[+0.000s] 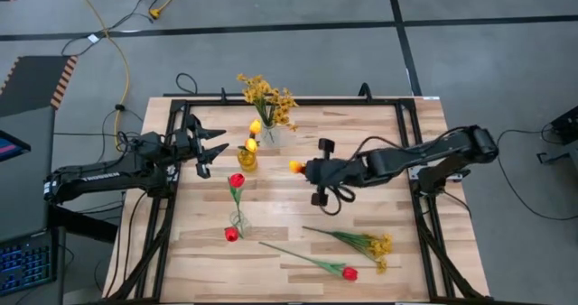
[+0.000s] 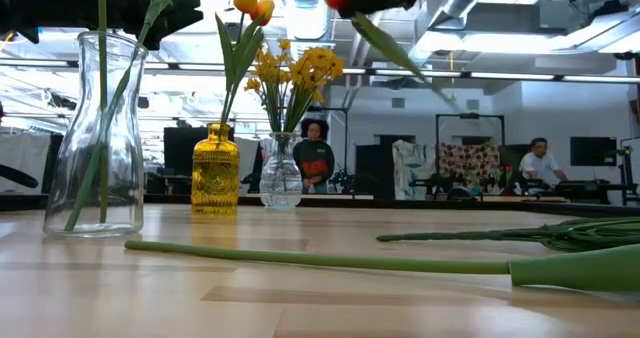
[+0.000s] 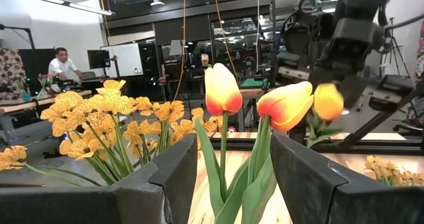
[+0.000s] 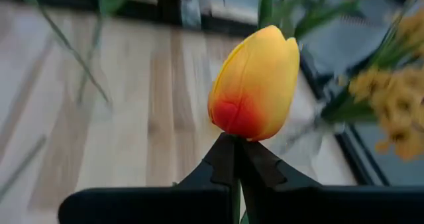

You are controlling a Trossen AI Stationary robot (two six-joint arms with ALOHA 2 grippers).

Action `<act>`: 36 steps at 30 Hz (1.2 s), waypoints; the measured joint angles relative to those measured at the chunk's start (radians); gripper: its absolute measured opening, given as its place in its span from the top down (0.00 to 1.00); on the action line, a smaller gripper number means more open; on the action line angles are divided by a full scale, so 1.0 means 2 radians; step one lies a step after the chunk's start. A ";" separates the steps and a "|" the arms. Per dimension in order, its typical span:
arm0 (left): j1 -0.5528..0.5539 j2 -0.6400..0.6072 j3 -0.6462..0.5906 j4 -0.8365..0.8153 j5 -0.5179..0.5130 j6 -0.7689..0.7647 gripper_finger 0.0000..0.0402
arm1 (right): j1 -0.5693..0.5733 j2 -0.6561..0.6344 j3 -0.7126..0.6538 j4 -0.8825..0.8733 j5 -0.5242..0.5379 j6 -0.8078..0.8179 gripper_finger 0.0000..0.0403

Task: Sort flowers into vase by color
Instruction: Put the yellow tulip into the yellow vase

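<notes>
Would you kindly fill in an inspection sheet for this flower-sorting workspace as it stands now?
Surface: wooden table, pale planks, dark frame rails.
Job's things: yellow glass vase holds two yellow-orange tulips; one clear vase holds mustard-yellow sprays; another clear vase holds two red tulips. Lying loose: one red tulip, one yellow spray.
Clutter: nothing seen.
Grippers: right gripper shut on a yellow-orange tulip, raised mid-table; left gripper open beside the yellow vase.
Cables: yellow cable on floor; black leads by both arms.
Surroundings: workshop, people behind table.
</notes>
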 joint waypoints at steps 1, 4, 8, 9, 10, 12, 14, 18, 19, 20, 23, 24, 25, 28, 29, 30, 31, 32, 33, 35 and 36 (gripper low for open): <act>0.000 0.000 0.000 0.000 0.000 0.000 0.55 | -0.002 -0.004 -0.013 0.031 0.000 -0.010 0.91; 0.000 0.000 0.000 0.000 0.000 0.000 0.55 | -0.010 -0.008 -0.051 0.132 -0.001 -0.037 0.91; 0.000 0.000 0.000 0.000 0.000 0.000 0.55 | -0.023 -0.007 -0.086 0.268 -0.005 -0.076 0.91; 0.000 0.000 0.000 0.000 0.000 0.000 0.55 | -0.026 -0.007 -0.093 0.302 -0.006 -0.085 0.91; 0.000 0.000 0.000 0.000 0.000 0.000 0.55 | -0.031 -0.005 -0.100 0.335 -0.007 -0.090 0.91; 0.000 0.000 0.000 0.000 0.002 0.000 0.55 | -0.038 -0.001 -0.108 0.390 -0.007 -0.102 0.91; 0.000 0.001 0.000 0.000 0.012 -0.001 0.55 | -0.044 0.007 -0.108 0.426 -0.014 -0.113 0.91; 0.000 0.003 0.000 0.003 0.028 -0.001 0.55 | -0.058 0.030 -0.106 0.503 -0.049 -0.117 0.91; 0.000 0.004 0.000 0.002 0.027 -0.001 0.55 | -0.062 0.038 -0.106 0.523 -0.059 -0.117 0.91; 0.000 0.004 0.000 0.003 0.027 -0.001 0.55 | -0.065 0.045 -0.106 0.543 -0.065 -0.117 0.91; 0.000 0.004 0.000 0.003 0.027 -0.002 0.55 | -0.073 0.062 -0.104 0.597 -0.085 -0.118 0.91; 0.000 0.004 0.000 0.004 0.027 -0.002 0.55 | -0.075 0.066 -0.100 0.610 -0.088 -0.117 0.91; 0.000 0.004 0.000 0.006 0.027 -0.002 0.55 | -0.076 0.069 -0.098 0.620 -0.092 -0.117 0.91; 0.000 0.004 0.000 0.014 0.027 -0.002 0.55 | -0.079 0.079 -0.086 0.631 -0.099 -0.117 0.91; 0.000 0.003 0.000 0.019 0.027 -0.002 0.55 | -0.079 0.082 -0.081 0.633 -0.099 -0.118 0.91; 0.000 0.004 0.000 0.023 0.027 -0.002 0.55 | -0.079 0.083 -0.076 0.639 -0.099 -0.119 0.91; 0.000 0.004 0.000 0.028 0.027 -0.002 0.55 | -0.079 0.084 -0.075 0.643 -0.100 -0.121 0.91; 0.000 0.004 0.000 0.031 0.027 -0.002 0.55 | -0.079 0.084 -0.072 0.646 -0.100 -0.127 0.91; 0.000 0.003 0.000 0.032 0.027 -0.002 0.55 | -0.079 0.083 -0.069 0.648 -0.100 -0.132 0.91; 0.000 0.003 0.000 0.032 0.027 -0.002 0.55 | -0.079 0.083 -0.065 0.650 -0.101 -0.137 0.91; 0.000 0.003 0.000 0.031 0.027 -0.002 0.55 | -0.079 0.083 -0.063 0.654 -0.102 -0.138 0.91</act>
